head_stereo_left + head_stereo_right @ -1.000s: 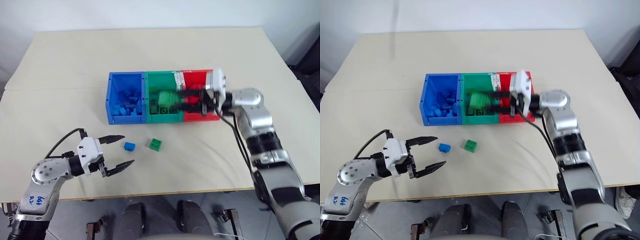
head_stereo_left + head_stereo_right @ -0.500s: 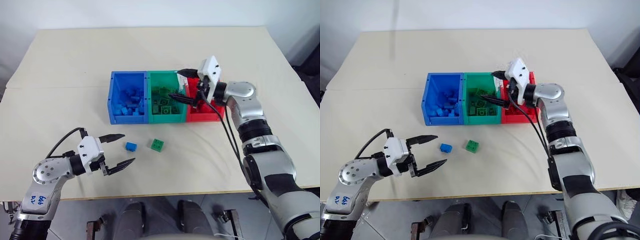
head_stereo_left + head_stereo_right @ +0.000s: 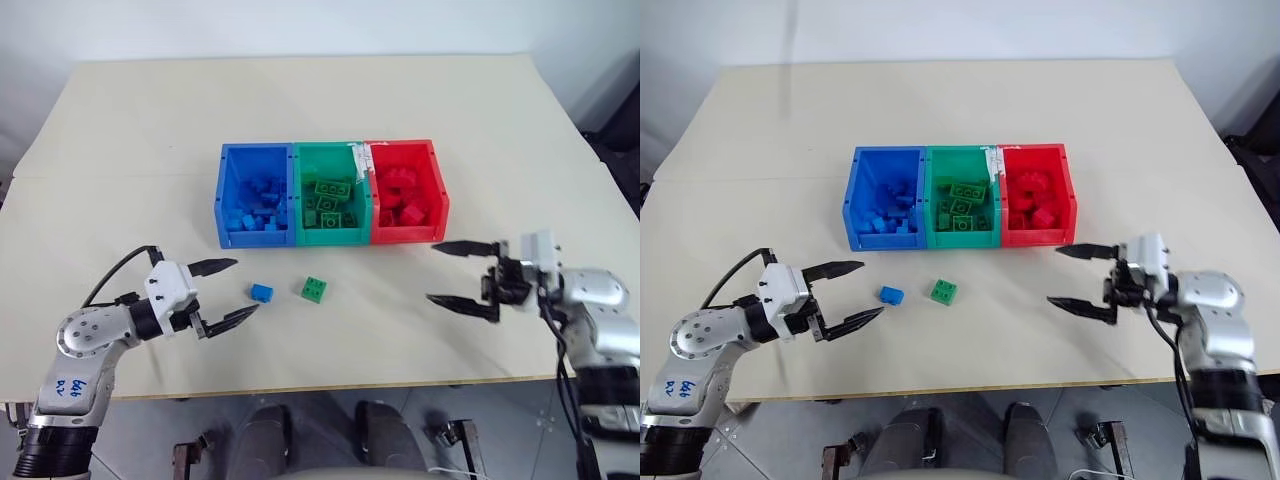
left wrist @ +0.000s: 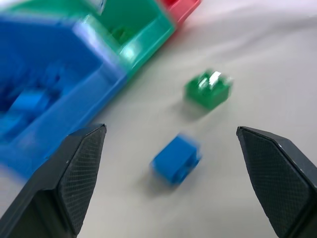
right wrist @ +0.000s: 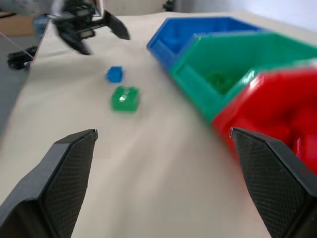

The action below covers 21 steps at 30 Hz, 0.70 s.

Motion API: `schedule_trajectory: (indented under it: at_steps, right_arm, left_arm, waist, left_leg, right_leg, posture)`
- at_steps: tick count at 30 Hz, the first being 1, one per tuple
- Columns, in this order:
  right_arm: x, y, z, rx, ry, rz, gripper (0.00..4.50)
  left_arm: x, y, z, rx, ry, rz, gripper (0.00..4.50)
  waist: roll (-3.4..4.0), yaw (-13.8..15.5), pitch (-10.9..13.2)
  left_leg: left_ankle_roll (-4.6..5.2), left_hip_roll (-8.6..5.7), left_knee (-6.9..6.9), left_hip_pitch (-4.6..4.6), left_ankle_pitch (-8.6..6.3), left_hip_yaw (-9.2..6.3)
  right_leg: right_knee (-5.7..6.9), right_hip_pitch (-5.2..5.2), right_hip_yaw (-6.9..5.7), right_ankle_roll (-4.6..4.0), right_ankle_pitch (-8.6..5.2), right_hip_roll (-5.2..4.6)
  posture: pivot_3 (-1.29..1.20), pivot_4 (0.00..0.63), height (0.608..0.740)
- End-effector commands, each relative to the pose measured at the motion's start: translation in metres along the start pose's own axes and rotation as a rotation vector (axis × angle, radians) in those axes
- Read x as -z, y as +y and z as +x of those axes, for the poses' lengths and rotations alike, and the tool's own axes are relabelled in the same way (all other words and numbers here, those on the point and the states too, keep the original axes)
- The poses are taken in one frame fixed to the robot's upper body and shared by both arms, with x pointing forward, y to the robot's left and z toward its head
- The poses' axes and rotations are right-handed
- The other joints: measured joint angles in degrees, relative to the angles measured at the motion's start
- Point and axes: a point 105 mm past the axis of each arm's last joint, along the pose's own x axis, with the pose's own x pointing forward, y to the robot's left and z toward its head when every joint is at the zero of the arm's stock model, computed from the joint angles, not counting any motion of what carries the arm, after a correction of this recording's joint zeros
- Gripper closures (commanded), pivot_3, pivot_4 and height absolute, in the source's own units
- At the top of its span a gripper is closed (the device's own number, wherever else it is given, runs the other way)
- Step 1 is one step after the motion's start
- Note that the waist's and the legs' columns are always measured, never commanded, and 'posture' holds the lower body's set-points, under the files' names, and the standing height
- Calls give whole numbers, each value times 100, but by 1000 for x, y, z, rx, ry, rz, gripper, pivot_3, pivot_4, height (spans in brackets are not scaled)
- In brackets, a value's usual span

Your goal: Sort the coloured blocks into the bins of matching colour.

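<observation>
Three joined bins stand mid-table: blue (image 3: 225, 195), green (image 3: 330, 232) and red (image 3: 438, 190), each holding several blocks of its own colour. In front of them on the table lie a small blue block (image 3: 262, 292) and a square green block (image 3: 314, 288). My left gripper (image 3: 225, 291) is open just left of the blue block, fingers pointing at it, nothing between them. My right gripper (image 3: 452, 273) is open and empty over bare table, in front of the red bin's right corner. The left wrist view has the blue block (image 4: 176, 159) and green block (image 4: 208, 89) ahead.
The cream table (image 3: 300, 100) stretches wide behind the bins and to both sides. Its front edge (image 3: 330, 378) runs close below both grippers. A dark object (image 3: 615, 140) sits off the table's right side.
My right gripper has left the green bin, opened, and swung back and down to the table's right front. My left gripper shifted slightly left. The two loose blocks stayed put.
</observation>
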Motion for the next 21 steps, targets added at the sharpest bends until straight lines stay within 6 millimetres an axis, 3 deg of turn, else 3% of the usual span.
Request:
schedule_trajectory:
  at_steps: [1, 7, 10, 15, 21]
  right_arm:
    - [-9, 15, -12, -14, 1, -34, 24]
    - [5, 19, -23, 45, 7, -36, 24]
    - [4, 17, -22, 43, 3, -42, 24]
    - [-5, 10, -13, 28, -6, -53, 24]
    - [-13, 5, -9, 29, -1, -76, 24]
  left_arm:
    - [-3, 11, -18, -7, 17, 29, 0]
    - [-3, 9, -27, 70, 34, 16, 0]
    - [-13, 7, -18, 104, 10, 24, 0]
    - [-40, -22, 36, 289, -60, 92, 0]
    - [-40, -39, 96, 404, -1, 157, 0]
  waist:
    - [0, 3, 0]
    - [-2, 18, 0]
    - [-2, 26, 0]
    - [-2, 131, -1]
    - [-3, 184, -1]
  left_leg:
    - [0, 1, -1, 6, 0, 1]
    - [2, 0, -6, 48, -2, 29]
    - [1, 3, -7, 52, -3, 32]
    - [1, 8, 2, 51, -3, 32]
    - [2, -2, 3, 49, -4, 40]
  right_leg:
    - [2, 2, 1, 0, 0, 1]
    - [-6, 20, 37, 0, 0, -6]
    - [-4, 21, 40, 0, 0, -5]
    - [1, 21, 45, 5, 3, -11]
    - [1, 18, 48, 7, 4, 2]
  posture:
    - [0, 150, 740]
    - [0, 150, 740]
    - [0, 150, 740]
    - [0, 150, 740]
    - [0, 150, 740]
